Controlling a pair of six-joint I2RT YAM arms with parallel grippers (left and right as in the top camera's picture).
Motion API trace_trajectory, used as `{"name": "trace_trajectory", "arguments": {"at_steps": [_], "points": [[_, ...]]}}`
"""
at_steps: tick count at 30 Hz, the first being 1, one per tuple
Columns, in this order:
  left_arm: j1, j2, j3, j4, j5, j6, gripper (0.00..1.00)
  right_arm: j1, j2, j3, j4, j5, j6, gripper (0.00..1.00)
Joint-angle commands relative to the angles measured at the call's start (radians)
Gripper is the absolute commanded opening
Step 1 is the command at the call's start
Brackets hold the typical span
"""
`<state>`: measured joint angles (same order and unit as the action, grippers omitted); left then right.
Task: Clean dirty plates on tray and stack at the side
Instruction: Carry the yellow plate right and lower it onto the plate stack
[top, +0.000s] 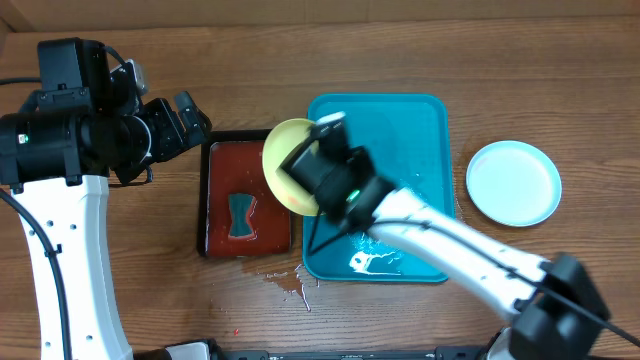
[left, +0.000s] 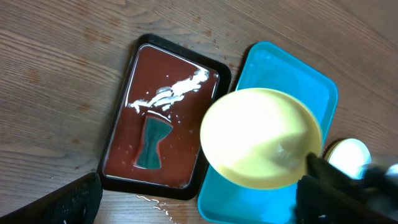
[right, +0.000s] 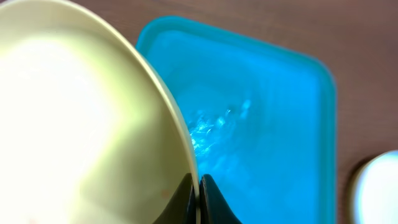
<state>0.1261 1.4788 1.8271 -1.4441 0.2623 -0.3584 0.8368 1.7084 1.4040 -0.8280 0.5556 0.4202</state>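
Yellow-green plate: round and shallow, with a pale inner face. It is up off the table and tilted. In the overhead view it hangs over the left edge of the turquoise tray, reaching out toward the dark-red tray. The right-wrist view shows a faint reddish speck near the rim by the pinch. It may be sauce, but it is too blurred to be sure.

Right gripper: fingertips pressed together on the plate's rim, one on each face, carrying the plate by its edge.

Left gripper: jaws spread wide with nothing between them. It hovers over the table, near the top-left corner of the dark-red tray.

Light-blue plate: lies flat on the table to the right of the turquoise tray, not touching it. Its face looks pale and unmarked from above.

Turquoise tray: rectangular with rounded corners and a raised rim. The floor is wet and glinting, and white streaks sit near the middle of its bottom edge.

Dark-red tray: black-rimmed and smaller, set just left of the turquoise one. It holds a shallow layer of liquid that catches the glare. A teal pad with a pinched waist lies flat in it.

Table: wood grain. A small puddle with stray drops lies just below the gap between the two trays.
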Motion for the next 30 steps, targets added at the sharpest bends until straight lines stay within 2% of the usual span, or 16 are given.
{"name": "trace_trajectory", "arguments": {"at_steps": [1,4,7,11,16,21,26,29,30], "points": [[-0.004,-0.011,0.023,0.002,0.016,0.026,1.00,-0.159,-0.175,0.120,-0.040,-0.455,0.074,0.04],[-0.004,-0.011,0.023,0.002,0.016,0.026,1.00,-0.347,-0.260,0.133,-0.078,-0.575,0.075,0.04],[-0.004,-0.011,0.023,0.002,0.016,0.026,1.00,-0.554,-0.302,0.133,-0.150,-0.588,0.079,0.04],[-0.004,-0.011,0.023,0.002,0.016,0.026,1.00,-0.846,-0.285,0.114,-0.266,-0.587,0.077,0.04],[-0.004,-0.011,0.023,0.002,0.016,0.026,1.00,-1.138,-0.209,0.022,-0.315,-0.614,0.077,0.04],[-0.004,-0.011,0.023,0.002,0.016,0.026,1.00,-1.309,-0.128,-0.132,-0.252,-0.702,0.074,0.04],[-0.004,-0.011,0.023,0.002,0.016,0.026,1.00,-1.358,-0.110,-0.307,-0.118,-0.715,0.090,0.04],[-0.004,-0.011,0.023,0.002,0.016,0.026,1.00,-1.360,-0.110,-0.349,-0.084,-0.725,0.090,0.05],[-0.004,-0.011,0.023,0.002,0.016,0.026,1.00,-1.360,-0.110,-0.350,-0.081,-0.725,0.090,0.23]]}}
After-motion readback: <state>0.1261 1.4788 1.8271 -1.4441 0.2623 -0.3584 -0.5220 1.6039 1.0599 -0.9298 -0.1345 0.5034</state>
